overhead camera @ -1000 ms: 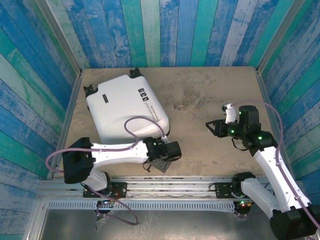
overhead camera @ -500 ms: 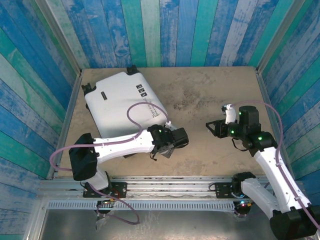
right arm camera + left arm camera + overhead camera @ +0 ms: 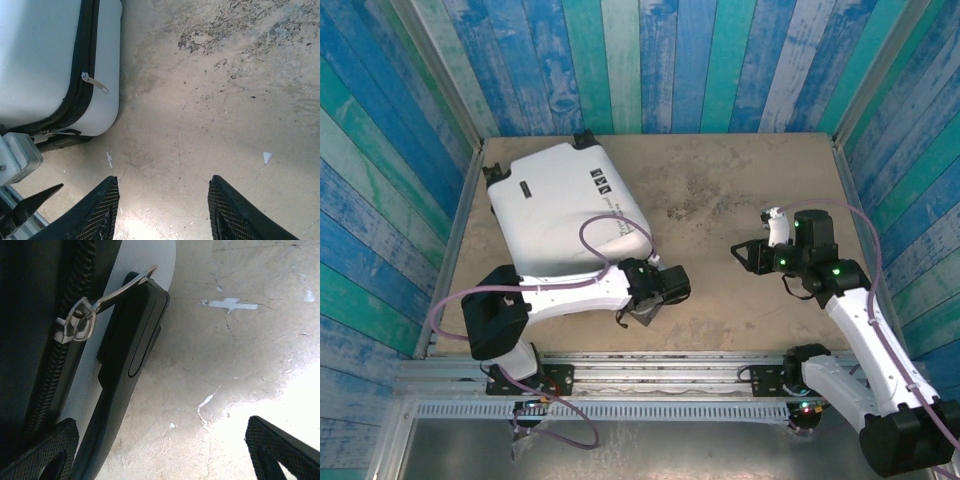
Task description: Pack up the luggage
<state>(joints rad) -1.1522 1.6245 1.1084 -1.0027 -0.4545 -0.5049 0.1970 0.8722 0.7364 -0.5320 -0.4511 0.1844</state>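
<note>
**Lining up on the zipper pull**

The left claw [image 3: 642,308] stood wide and empty at the near corner of the closed white hard-shell suitcase [image 3: 560,215], which lay flat at the back left of the tan surface [image 3: 720,190]. The silver zipper pull [image 3: 80,322] sat off to one side of the jaws, so centring on its tab before closing looked wise. The right claw [image 3: 162,210] hovered part-open and empty, well apart.

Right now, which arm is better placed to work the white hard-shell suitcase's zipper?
Left, probably. The left hand, open, sits at the near corner of the white hard-shell suitcase, its silver zipper pull ahead. The right hand hangs over bare beige table, apart from the suitcase.
</note>
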